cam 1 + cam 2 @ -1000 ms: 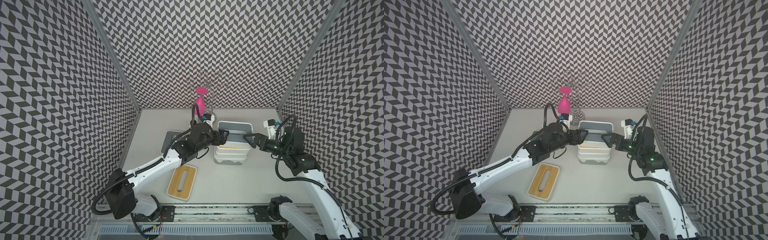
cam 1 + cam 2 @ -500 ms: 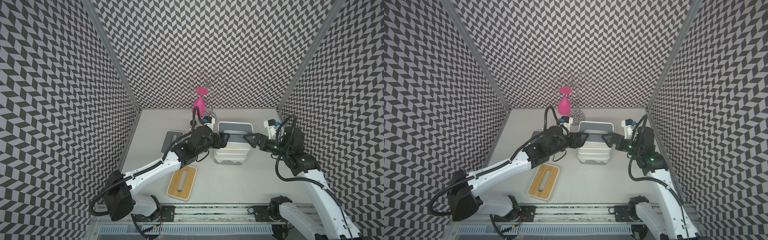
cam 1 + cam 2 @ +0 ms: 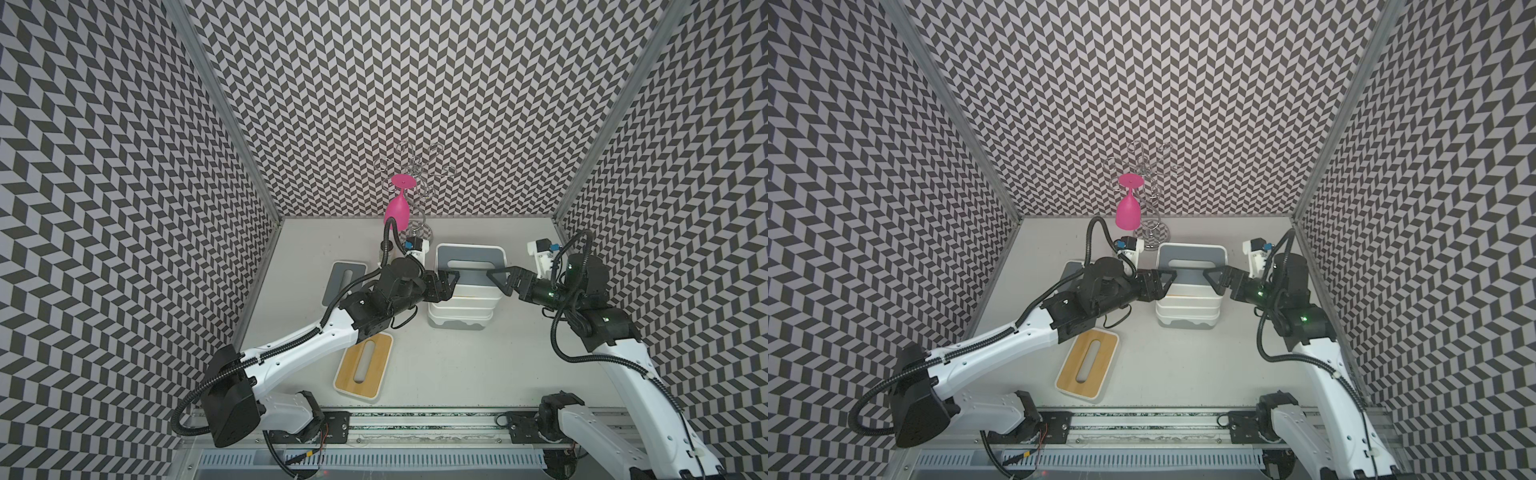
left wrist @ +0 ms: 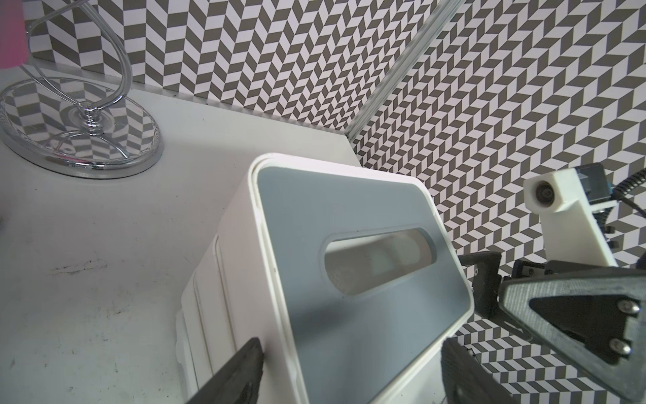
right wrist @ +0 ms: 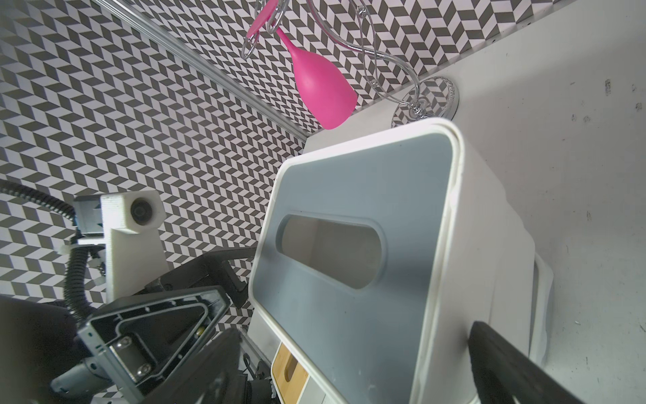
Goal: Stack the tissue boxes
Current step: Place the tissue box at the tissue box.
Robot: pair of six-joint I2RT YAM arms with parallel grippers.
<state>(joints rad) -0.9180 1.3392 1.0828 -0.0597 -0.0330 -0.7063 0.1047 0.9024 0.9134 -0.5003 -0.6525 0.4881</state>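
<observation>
1. Grip on left side: left gripper [image 4: 353,349] closed at medium width on one short end of top grey-lidded box [image 3: 471,254], one finger [image 4: 241,370] against each long wall.
2. Right side: right gripper [image 5: 356,328] spread to full width around other short end of same box. One finger [image 5: 507,363] very near box wall, other finger apart from it with small gap. No firm hold visible.
3. Position of that box: level, directly over stack [image 3: 461,313] of white boxes in middle of table [image 3: 457,374], between both grippers. Thin bamboo edge visible just under it in both top views. Resting on stack or raised a little: not possible to tell.
4. Edges nearby: round base of chrome rack [image 4: 82,140] just behind one far corner of stack, not touching. Pink goblet [image 3: 395,212] hanging upside down on this rack.
5. Other boxes: bamboo-lidded box [image 3: 382,357] flat on table toward front, well apart from stack. Second grey-lidded box [image 3: 336,274] flat near left side, partly hidden by left arm [image 3: 299,349].
6. Open room: bare table in front of stack down to front rail [image 3: 415,415], also on right of stack below right arm [image 3: 623,361]. Right side wall [image 3: 665,208] close behind right wrist.
</observation>
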